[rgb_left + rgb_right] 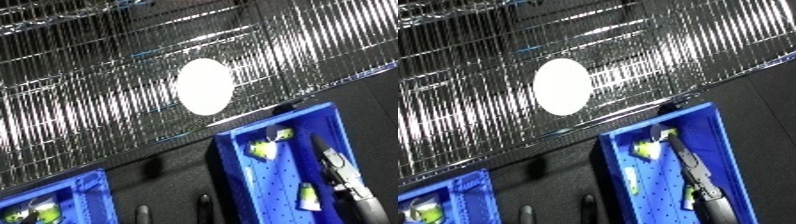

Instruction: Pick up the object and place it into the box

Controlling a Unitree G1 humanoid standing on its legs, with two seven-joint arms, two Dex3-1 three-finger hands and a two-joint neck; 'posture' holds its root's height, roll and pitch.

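A blue bin [233,165] stands at the lower right on the dark surface. Inside it lie yellow-green objects, one near the far end [263,148] and one nearer me [307,196]. My right hand [340,170] reaches into this bin from the lower right. Its fingers are stretched out straight along the bin's right side and hold nothing. Only two dark fingertips [204,204] of my left hand poke up at the bottom edge, between the two bins, spread apart and empty.
A second blue bin [87,192] at the lower left holds another yellow-green object [43,211]. A shiny wire shelf [107,90] fills the upper part of the view, with a white oval disc [205,86] on it.
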